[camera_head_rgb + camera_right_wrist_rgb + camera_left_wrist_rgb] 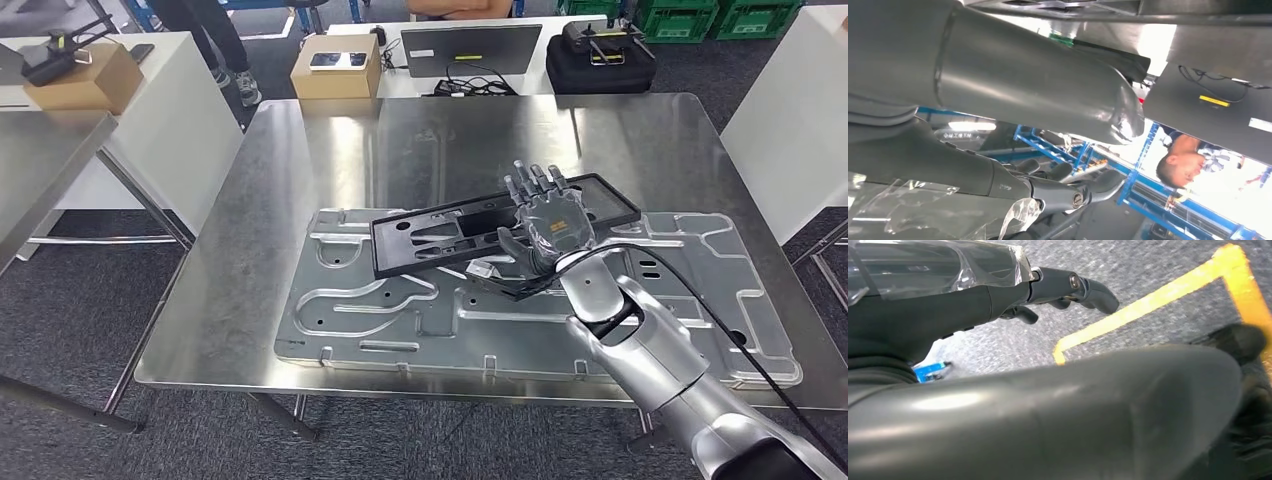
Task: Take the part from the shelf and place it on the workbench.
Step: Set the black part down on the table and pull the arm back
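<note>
Our right hand (549, 222) hovers, fingers spread, above the black plastic frame (480, 232) lying askew over the stamped metal panel (400, 320); pulling back would not drag it.

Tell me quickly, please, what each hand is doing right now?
Left hand: hangs over the floor, fingers curled, holding nothing.
Right hand: over the black plastic frame; open, holding nothing.
</note>
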Controlling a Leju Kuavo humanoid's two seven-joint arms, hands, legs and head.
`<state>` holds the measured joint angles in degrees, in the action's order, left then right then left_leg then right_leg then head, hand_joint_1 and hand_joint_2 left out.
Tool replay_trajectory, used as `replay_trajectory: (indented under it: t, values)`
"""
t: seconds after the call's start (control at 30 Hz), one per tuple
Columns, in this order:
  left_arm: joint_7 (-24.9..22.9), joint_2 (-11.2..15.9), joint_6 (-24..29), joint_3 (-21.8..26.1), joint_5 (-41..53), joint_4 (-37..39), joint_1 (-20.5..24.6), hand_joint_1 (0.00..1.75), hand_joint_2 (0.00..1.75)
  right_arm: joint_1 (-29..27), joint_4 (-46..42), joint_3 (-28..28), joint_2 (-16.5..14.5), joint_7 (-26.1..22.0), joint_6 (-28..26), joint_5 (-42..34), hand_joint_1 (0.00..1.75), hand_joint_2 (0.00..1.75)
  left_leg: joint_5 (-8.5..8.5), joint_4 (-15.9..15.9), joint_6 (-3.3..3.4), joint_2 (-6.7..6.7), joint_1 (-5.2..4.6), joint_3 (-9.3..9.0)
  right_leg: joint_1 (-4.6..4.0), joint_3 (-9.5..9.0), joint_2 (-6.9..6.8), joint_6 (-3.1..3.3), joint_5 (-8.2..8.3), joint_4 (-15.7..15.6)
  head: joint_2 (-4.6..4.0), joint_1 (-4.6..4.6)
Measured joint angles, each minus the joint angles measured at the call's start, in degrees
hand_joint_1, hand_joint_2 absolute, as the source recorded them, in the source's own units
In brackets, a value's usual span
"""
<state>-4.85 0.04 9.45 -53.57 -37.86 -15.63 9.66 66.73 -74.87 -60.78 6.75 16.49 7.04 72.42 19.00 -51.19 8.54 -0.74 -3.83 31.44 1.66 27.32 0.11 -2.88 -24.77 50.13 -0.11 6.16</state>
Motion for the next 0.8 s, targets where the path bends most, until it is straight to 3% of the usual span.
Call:
replay_trajectory:
  t: [0.07, 0.13, 0.2, 0.27, 0.3, 0.33, 0.37, 0.43, 0.47, 0.53, 0.6, 0.67, 0.77, 0.8]
  values:
    - [0.0, 0.2, 0.1, 0.0, 0.0, 0.0, 0.1, 0.00, 0.00, 0.0, 0.1, 0.0, 0.0, 0.0, 0.0, -0.2, 0.00, 0.00, -0.21, 2.1, 0.61, 0.15, -0.41, -1.15, 0.12, -0.04, 0.04, -0.09, 0.13, -0.3, 0.01, 0.02]
    - [0.1, 0.1, 0.2, 0.0, 0.0, 0.0, 0.1, 0.00, 0.00, 0.1, 0.1, 0.0, 0.0, 0.0, 0.0, -0.3, 0.00, 0.00, -0.61, 3.8, 0.42, 0.19, 0.05, -1.99, -0.12, 0.42, 0.13, -0.15, -0.99, 0.7, 0.02, 0.03]
    - [0.1, 0.0, 0.2, 0.0, 0.0, 0.0, 0.3, 0.00, 0.00, 0.2, 0.1, 0.0, 0.0, 0.0, 0.0, -0.4, 0.00, 0.00, -0.86, 5.0, 0.06, 0.21, 0.58, -2.55, -0.51, 3.22, 0.19, -0.28, -4.50, 6.5, 0.01, 0.02]
    - [0.1, -0.3, 0.0, 0.0, -0.1, 0.0, 0.4, 0.00, 0.00, 0.1, 0.2, 0.0, 0.1, 0.0, 0.0, -0.4, 0.00, 0.00, -0.78, 4.4, -0.14, 0.20, 0.64, -2.02, -0.58, 7.82, 0.20, -0.62, -8.24, 15.6, 0.01, 0.01]
    - [0.1, -0.4, -0.1, 0.0, -0.1, 0.0, 0.3, 0.00, 0.00, -0.1, 0.2, 0.0, 0.1, -0.1, 0.0, -0.5, 0.00, 0.00, -0.71, 4.0, -0.21, 0.20, 0.69, -1.70, -0.53, 9.34, 0.18, -0.82, -8.85, 18.3, 0.01, 0.00]
    - [0.1, -0.5, -0.1, 0.0, -0.2, 0.0, 0.2, 0.00, 0.00, -0.3, 0.3, 0.0, 0.1, -0.1, 0.1, -0.5, 0.00, 0.00, -0.68, 3.6, -0.28, 0.20, 0.78, -1.38, -0.44, 9.73, 0.15, -1.03, -8.30, 18.8, 0.02, 0.00]
    - [0.1, -0.6, -0.1, 0.0, -0.2, 0.0, 0.2, 0.00, 0.00, -0.4, 0.3, -0.1, 0.1, -0.1, 0.1, -0.5, 0.00, 0.00, -0.63, 3.2, -0.44, 0.20, 0.92, -1.08, -0.31, 8.77, 0.12, -1.29, -6.66, 16.6, 0.02, -0.01]
    - [0.2, -0.6, -0.2, 0.0, -0.2, 0.0, 0.1, 0.00, 0.00, -0.2, 0.3, -0.1, 0.1, -0.1, 0.1, -0.5, 0.00, 0.00, -0.45, 2.2, -1.11, 0.17, 1.06, -0.47, 0.14, 4.62, 0.08, -2.03, -2.61, 8.3, 0.01, -0.03]
    - [0.3, -0.6, -0.1, 0.0, -0.2, 0.0, 0.2, 0.00, 0.00, -0.1, 0.3, -0.1, 0.1, -0.1, 0.1, -0.5, 0.00, 0.00, -0.42, 1.7, -1.48, 0.14, 1.05, -0.15, 0.34, 2.87, 0.21, -2.02, -1.08, 4.8, 0.01, -0.03]
    - [0.4, -0.5, -0.1, 0.0, -0.2, 0.0, 0.2, 0.00, 0.00, 0.0, 0.3, -0.1, 0.1, -0.1, 0.1, -0.6, 0.00, 0.00, -0.86, 1.1, -2.04, 0.08, 0.80, 0.47, 0.51, 1.73, 0.47, -1.31, 0.28, 1.9, 0.00, -0.03]
    - [0.4, -0.5, -0.1, 0.0, -0.3, 0.0, 0.0, 0.00, 0.00, 0.1, 0.4, -0.1, 0.1, -0.1, 0.1, -0.6, 0.00, 0.00, -1.24, 0.9, -2.41, 0.05, 0.81, 1.24, 0.60, 2.48, 0.50, -0.12, 1.22, 1.8, 0.00, -0.02]
    - [0.4, -0.4, -0.2, 0.0, -0.4, 0.0, -0.1, 0.00, 0.00, 0.2, 0.4, -0.1, 0.0, -0.1, 0.2, -0.6, 0.00, 0.00, 1.72, -2.1, -3.37, 0.10, 1.14, 2.99, 0.82, 3.63, 0.40, 0.72, 2.28, 1.7, 0.00, -0.01]
    - [0.4, -0.4, -0.3, 0.0, -0.4, 0.0, 0.0, 0.00, 0.00, 0.2, 0.4, -0.1, 0.0, -0.2, 0.2, -0.6, 0.00, 0.00, 10.38, -14.7, -5.18, 0.20, 2.52, 6.83, 0.95, 5.55, 0.23, 1.21, 3.78, 1.6, 0.00, 0.00]
    - [0.4, -0.4, -0.3, 0.0, -0.4, 0.0, 0.0, 0.00, 0.00, 0.2, 0.4, -0.1, 0.0, -0.2, 0.2, -0.6, 0.00, 0.00, 12.08, -17.8, -5.46, 0.22, 2.90, 7.14, 0.98, 6.16, 0.15, 1.17, 4.25, 1.6, 0.00, 0.00]
